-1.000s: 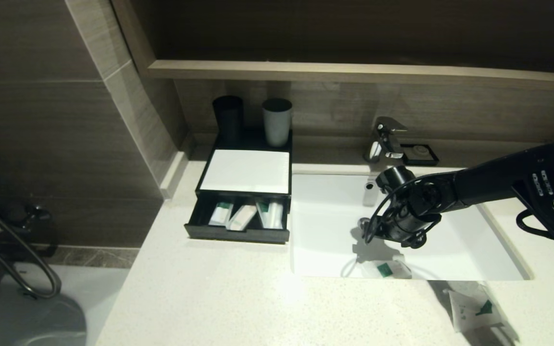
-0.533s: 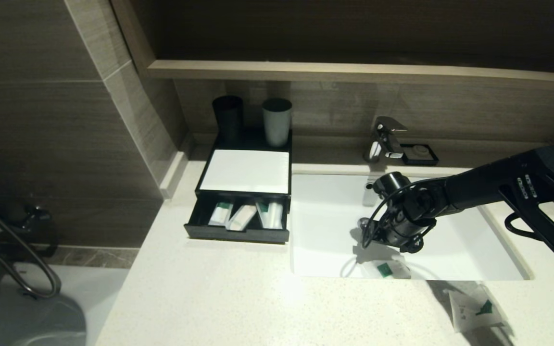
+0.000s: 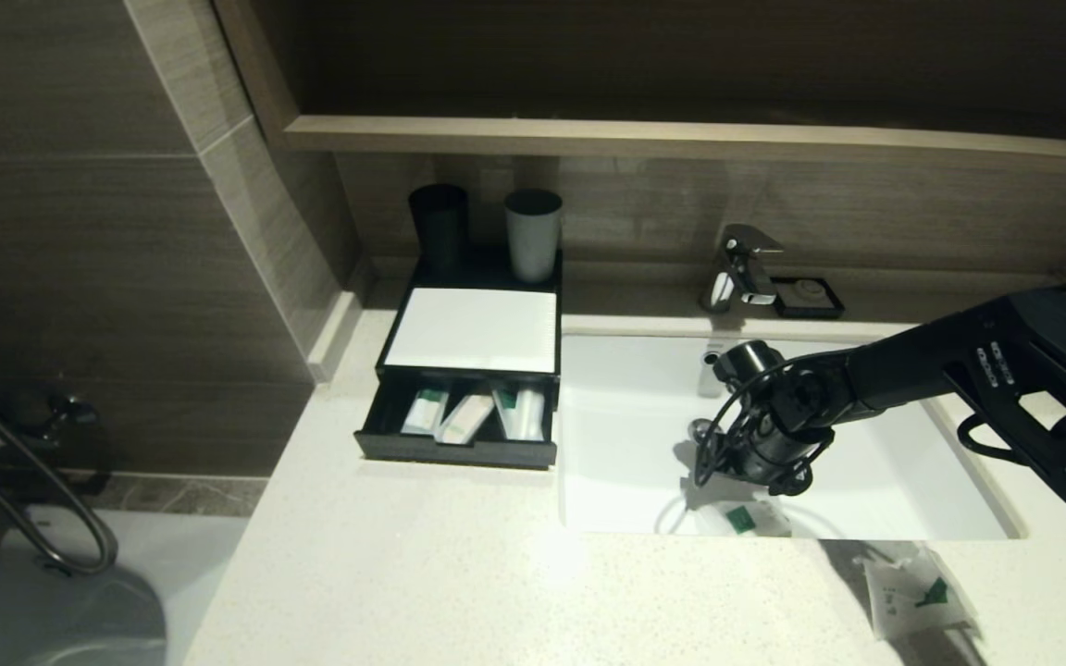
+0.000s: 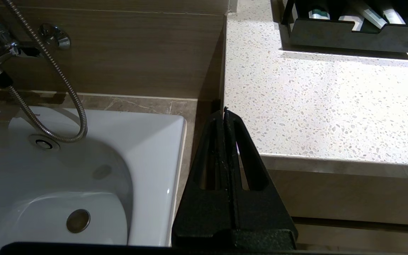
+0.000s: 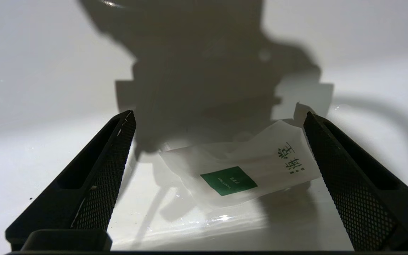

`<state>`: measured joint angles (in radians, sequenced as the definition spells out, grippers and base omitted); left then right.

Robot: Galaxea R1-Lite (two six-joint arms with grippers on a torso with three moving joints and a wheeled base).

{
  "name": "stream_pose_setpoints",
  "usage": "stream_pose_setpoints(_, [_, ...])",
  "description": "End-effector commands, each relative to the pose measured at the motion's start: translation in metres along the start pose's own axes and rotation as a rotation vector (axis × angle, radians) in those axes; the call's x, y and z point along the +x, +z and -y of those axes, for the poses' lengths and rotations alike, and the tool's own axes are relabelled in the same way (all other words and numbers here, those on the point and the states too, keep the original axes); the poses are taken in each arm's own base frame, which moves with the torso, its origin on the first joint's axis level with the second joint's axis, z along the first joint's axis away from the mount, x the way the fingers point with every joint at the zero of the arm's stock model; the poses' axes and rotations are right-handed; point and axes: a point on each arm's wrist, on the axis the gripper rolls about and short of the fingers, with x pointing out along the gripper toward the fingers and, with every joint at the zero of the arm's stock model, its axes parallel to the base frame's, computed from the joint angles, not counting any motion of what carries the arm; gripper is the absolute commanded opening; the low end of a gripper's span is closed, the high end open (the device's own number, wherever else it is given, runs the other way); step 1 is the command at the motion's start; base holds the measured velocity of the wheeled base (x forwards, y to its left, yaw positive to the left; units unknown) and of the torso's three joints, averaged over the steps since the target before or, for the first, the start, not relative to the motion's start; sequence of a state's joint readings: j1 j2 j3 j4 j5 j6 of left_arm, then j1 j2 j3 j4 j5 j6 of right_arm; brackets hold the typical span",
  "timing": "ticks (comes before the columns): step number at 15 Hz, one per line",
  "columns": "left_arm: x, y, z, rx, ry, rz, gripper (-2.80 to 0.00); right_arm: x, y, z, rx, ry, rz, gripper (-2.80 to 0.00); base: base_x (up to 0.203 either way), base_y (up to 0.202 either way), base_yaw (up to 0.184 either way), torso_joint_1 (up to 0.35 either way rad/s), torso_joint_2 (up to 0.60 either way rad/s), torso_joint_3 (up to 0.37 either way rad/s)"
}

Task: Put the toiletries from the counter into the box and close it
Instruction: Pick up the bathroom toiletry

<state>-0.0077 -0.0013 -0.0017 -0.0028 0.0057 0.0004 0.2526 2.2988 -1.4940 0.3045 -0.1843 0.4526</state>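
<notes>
reaching for the sachet lying in the sink, drawer not yet shut

left gripper (image 4: 225,117) waits off the worktop's (image 4: 324,113) edge by the bathtub, fingers pressed together on nothing. at about 10 o'clock on the worktop the box (image 3: 473,370) has its drawer (image 3: 457,435) pulled out with several tubes already inside. right gripper (image 5: 218,148) hangs low in the sink (image 3: 625,416), fingers spread wide and empty, with a white sachet (image 5: 246,170) on the basin floor between and just beyond them; a second sachet (image 3: 912,592) lies on the worktop at about 5 o'clock. likely next: drop a little lower, close on the thin packet's raised edge, then carry it toward 10 o'clock to the drawer.
</notes>
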Motion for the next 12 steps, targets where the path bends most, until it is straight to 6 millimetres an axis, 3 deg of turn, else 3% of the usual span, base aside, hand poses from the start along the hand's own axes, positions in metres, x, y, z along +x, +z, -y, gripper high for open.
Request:
stream_pose_setpoints(1, [0.000,0.000,0.000,0.000,0.000,-0.001,-2.80,0.005,-0.004,0.001,0.000,-0.010,-0.019,0.00,0.000,0.000,0.000,0.000,0.00,0.000])
stream_pose_setpoints(12, [0.000,0.000,0.000,0.000,0.000,0.000,-2.80,0.012,-0.017,0.006,0.010,-0.039,-0.070,0.00,0.000,0.000,0.000,0.000,0.00,0.000])
